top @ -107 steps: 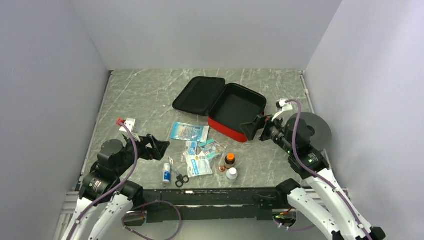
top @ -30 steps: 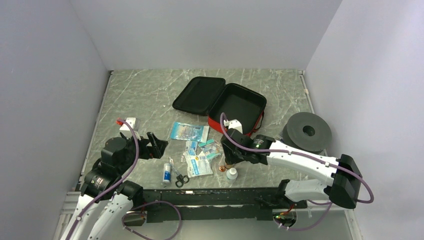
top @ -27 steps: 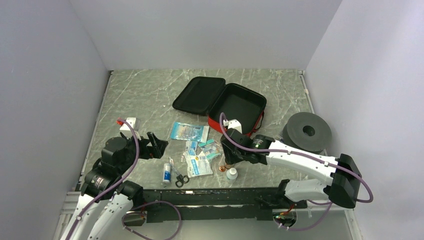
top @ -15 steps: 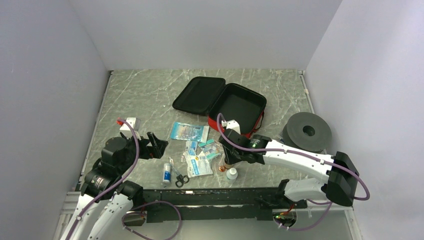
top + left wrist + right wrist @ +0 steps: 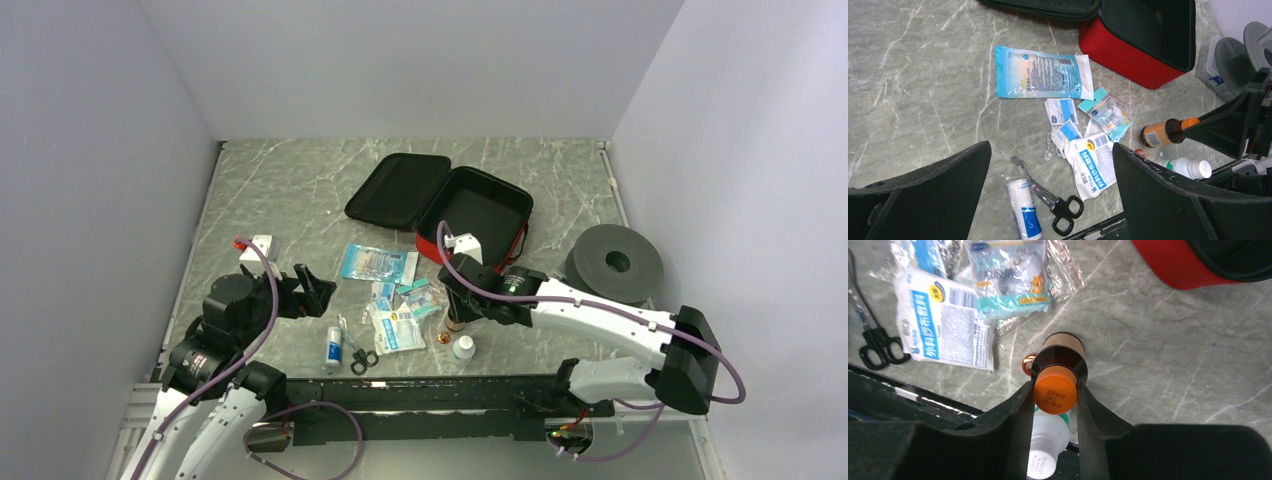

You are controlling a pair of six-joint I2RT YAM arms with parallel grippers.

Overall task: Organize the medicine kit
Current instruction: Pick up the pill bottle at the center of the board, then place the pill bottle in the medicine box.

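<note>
Marble table (image 5: 280, 190): medicine kit (image 5: 480, 212) open, axis far-left to near-right.

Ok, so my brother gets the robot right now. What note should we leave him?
Left gripper: open, holding nothing, over the left of the table.
Right gripper: shut on the brown bottle, gripping its orange cap.
Medicine kit: lying open at the back, nothing visible inside.
Done: only the bottle grip.
Left: put the bottle in the kit, then the blue packet, small packets, scissors, white roll and white bottle, all loose on the table. Probably zip it shut last.
</note>
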